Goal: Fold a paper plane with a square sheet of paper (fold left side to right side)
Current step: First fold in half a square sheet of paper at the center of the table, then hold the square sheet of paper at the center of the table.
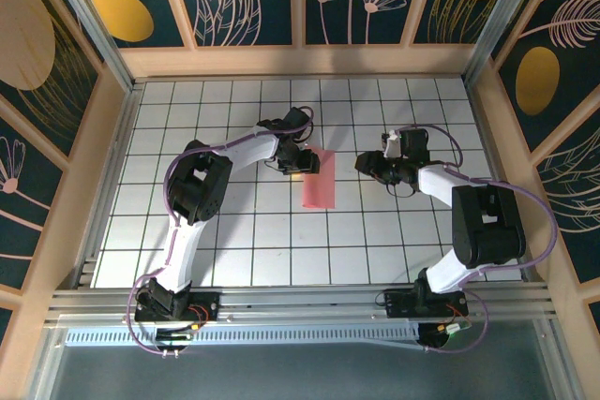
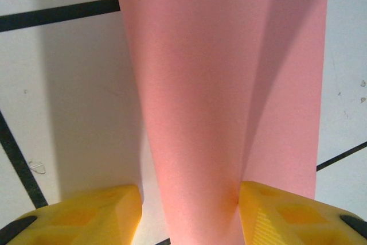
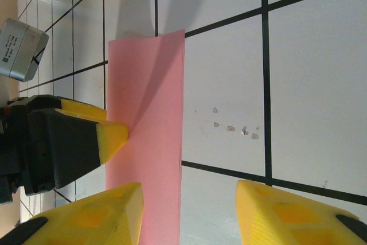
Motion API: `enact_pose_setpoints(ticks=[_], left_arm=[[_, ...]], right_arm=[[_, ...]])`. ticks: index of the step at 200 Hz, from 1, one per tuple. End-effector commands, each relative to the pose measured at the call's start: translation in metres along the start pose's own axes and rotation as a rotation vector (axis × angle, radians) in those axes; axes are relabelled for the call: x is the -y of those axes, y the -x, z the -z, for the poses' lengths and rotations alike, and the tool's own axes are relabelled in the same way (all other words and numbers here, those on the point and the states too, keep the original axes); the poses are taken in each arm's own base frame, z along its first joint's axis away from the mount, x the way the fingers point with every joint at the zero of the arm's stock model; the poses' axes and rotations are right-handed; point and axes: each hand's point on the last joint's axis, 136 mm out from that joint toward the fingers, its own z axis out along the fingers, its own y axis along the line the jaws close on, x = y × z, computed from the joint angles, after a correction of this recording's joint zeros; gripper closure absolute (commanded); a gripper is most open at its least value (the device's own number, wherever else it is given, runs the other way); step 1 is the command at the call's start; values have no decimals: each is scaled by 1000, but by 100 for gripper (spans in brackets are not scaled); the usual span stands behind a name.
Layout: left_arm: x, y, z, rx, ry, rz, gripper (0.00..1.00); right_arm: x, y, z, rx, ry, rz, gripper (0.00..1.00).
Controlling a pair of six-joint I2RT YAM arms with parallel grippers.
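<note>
One pink sheet [image 2: 218,73] lies between fingers of the left hand [image 2: 189,193]

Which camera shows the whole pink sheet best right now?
Top external: the pink sheet lies almost whole in frame, a narrow folded strip on the grid. Right wrist shows it larger but crops its near end; left wrist is too close, with both ends cut off.

High overhead; two close wrist views, common paper [image 3: 146,113]

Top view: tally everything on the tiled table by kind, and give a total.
Pink paper sheet: 1
Robot arms: 2 (left arm, right arm)
Total: 3
</note>
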Motion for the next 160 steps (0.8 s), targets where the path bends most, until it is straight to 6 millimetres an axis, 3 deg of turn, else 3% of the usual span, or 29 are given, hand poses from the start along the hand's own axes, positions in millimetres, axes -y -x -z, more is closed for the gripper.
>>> enact_pose_setpoints(ticks=[1, 126, 160], left_arm=[[-10, -29, -67, -75, 20, -49, 49], [-11, -30, -68, -76, 31, -48, 49], [-11, -31, -68, -74, 27, -42, 49]], right_arm=[[-6, 2, 4, 14, 38, 6, 54], [-23, -21, -25, -96, 102, 6, 55], [-31, -27, -36, -128, 121, 7, 64]])
